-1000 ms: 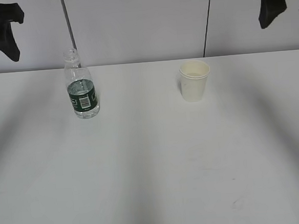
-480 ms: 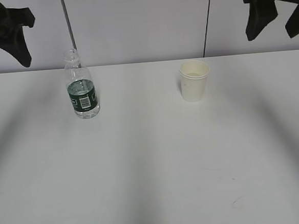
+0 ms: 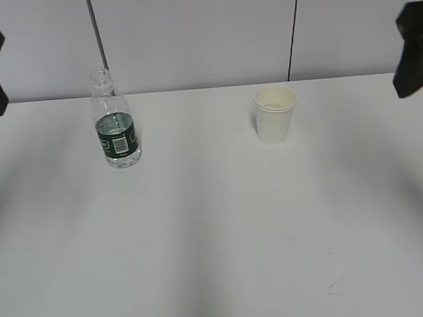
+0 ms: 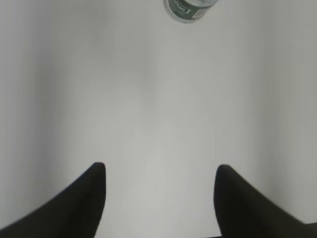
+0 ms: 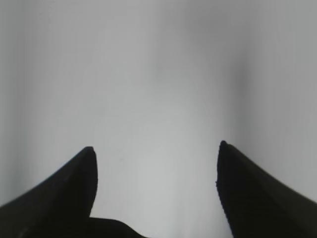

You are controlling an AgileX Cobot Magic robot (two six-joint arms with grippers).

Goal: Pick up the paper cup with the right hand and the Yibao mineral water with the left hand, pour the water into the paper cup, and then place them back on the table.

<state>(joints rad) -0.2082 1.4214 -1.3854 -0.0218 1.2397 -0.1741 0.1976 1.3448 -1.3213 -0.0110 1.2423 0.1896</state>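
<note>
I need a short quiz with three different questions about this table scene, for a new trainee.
1. True or false: the Yibao mineral water has no cap.
2. Which thing stands on the table in front of the right hand? A) the paper cup B) a plate C) a spoon
3. Fill in: the left hand is ___, holding nothing.

Key: 1 true; 2 A; 3 open

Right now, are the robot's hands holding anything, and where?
Nothing is held. The left hand and right hand are both open and empty; the bottle and paper cup stand on the table.
</note>
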